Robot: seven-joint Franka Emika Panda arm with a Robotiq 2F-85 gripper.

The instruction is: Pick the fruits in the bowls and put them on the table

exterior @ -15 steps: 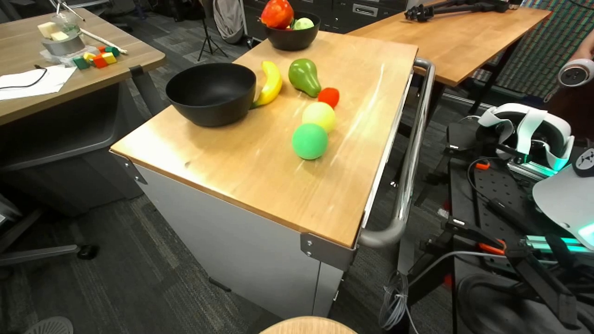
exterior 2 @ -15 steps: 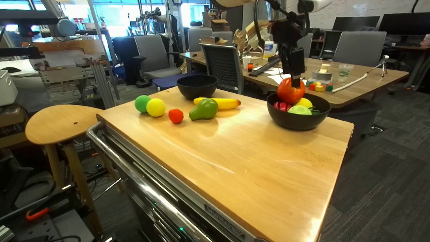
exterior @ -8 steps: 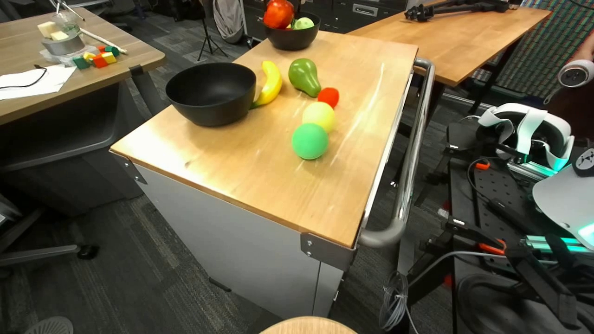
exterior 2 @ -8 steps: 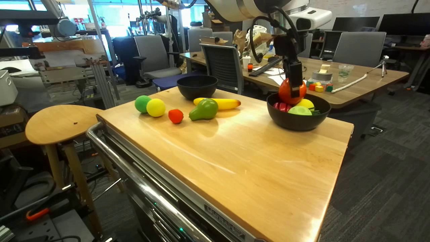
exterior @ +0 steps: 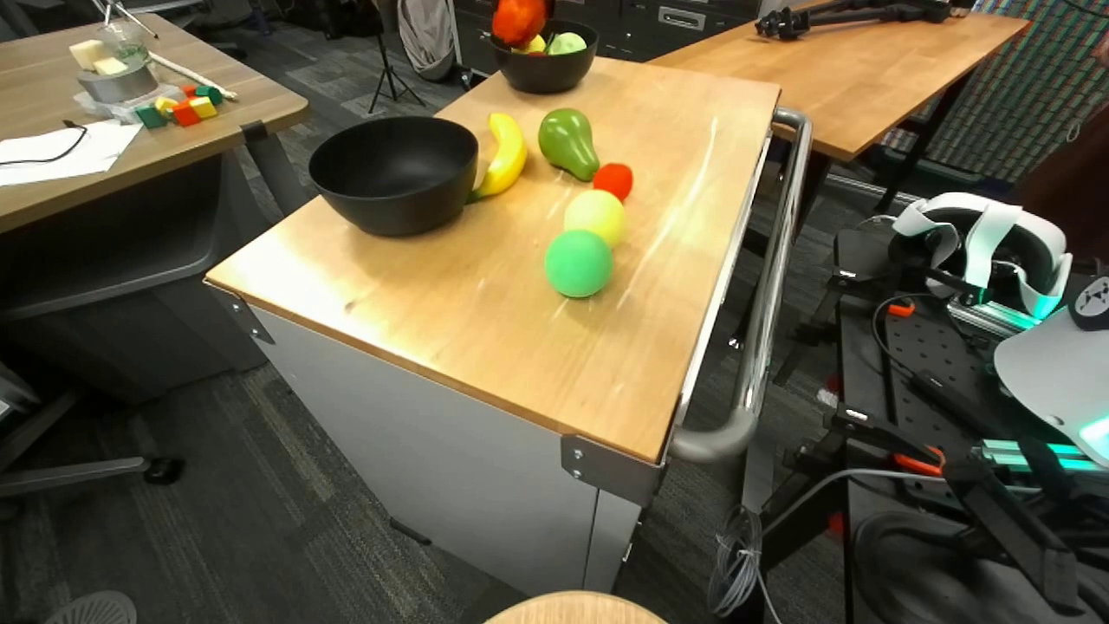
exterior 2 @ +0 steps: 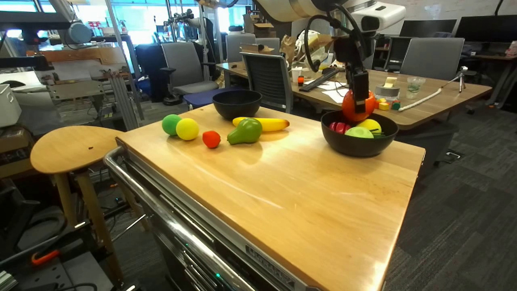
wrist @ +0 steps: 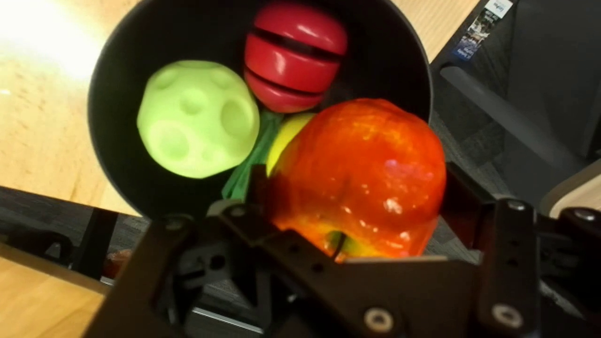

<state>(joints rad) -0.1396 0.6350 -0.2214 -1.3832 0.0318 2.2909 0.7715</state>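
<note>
Wrist view, jaws clamped on glossy red fruit (wrist: 361,178), dimpled green ball (wrist: 197,119) in bowl (wrist: 173,28), yellow piece (wrist: 284,137), perhaps round

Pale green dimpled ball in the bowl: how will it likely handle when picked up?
The pale green dimpled ball may roll if nudged, being nearly round. Probably not very slippery: its surface looks matte. The bowl around it should stop it rolling far. Weight unclear.
</note>
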